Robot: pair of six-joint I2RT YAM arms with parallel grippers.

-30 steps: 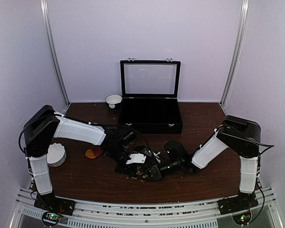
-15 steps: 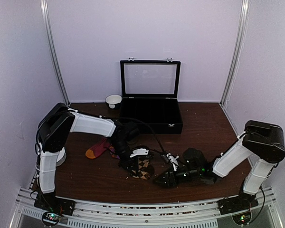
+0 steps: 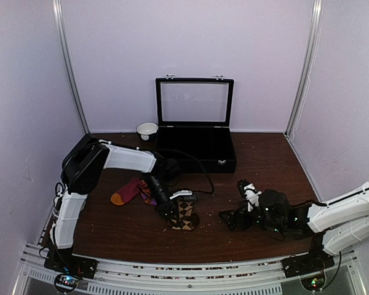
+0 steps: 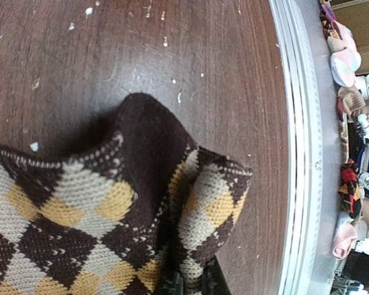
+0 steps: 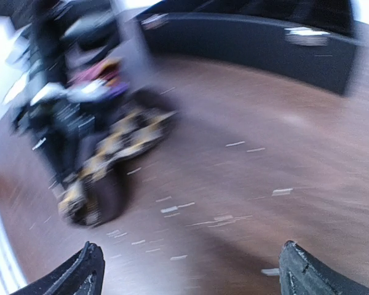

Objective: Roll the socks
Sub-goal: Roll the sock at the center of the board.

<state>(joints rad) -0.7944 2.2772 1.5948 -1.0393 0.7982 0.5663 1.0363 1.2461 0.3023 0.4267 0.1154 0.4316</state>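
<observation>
Left end effector [image 3: 174, 212] clamped on argyle sock [image 4: 111, 203]. Right end effector [image 5: 194, 270] wide apart, right of that sock.

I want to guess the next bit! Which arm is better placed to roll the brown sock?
Left. The left fingers are shut on the brown sock. The right fingers are open, empty and well apart from it.

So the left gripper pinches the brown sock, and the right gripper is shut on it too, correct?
Only the left gripper pinches the brown sock. The right gripper is open and empty, apart from the sock; the right wrist view shows it.
</observation>
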